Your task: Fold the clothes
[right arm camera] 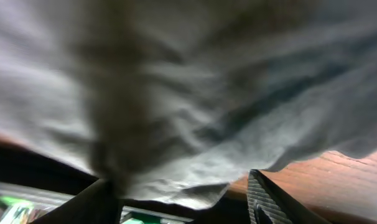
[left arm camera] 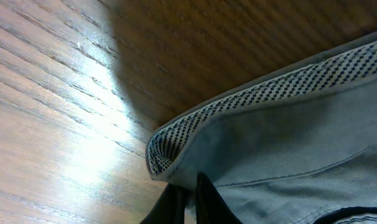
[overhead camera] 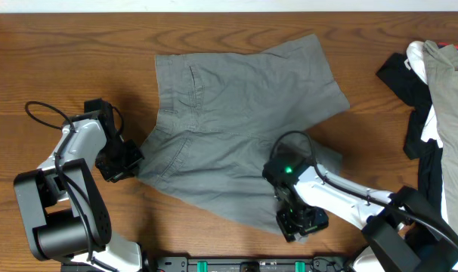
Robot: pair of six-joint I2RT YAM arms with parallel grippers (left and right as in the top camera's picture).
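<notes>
**Overhead.** Showed the shorts (overhead camera: 236,121) spread nearly flat at mid-table (overhead camera: 63,45), waistband toward the left edge, legs toward the right. Found the left gripper (overhead camera: 122,160) at the waistband's near corner and the right gripper (overhead camera: 298,221) over the near leg's hem, close to the front edge. Judged this as one tool at each end of the near side, ready to carry that side over in a single fold. Could not tell either tool's state from here. Alone took in the pile (overhead camera: 440,91) of other garments at the right edge, well apart from the shorts.

**Left wrist.** Brought out what the overhead hid: speckled lining (left arm camera: 269,87) curled up along the waistband, and dark fingers (left arm camera: 207,199) set almost together at the cloth's corner. Judged clenched on the shorts, a thin pinch suited to lifting by the band.

**Right wrist.** Blurred. Filled most of the frame with grey cloth draped above the fingers (right arm camera: 269,202), set wide apart at the lower corners. Judged released, hem not yet gripped. Revealed bare wood at lower right, just beyond the cloth's edge.
</notes>
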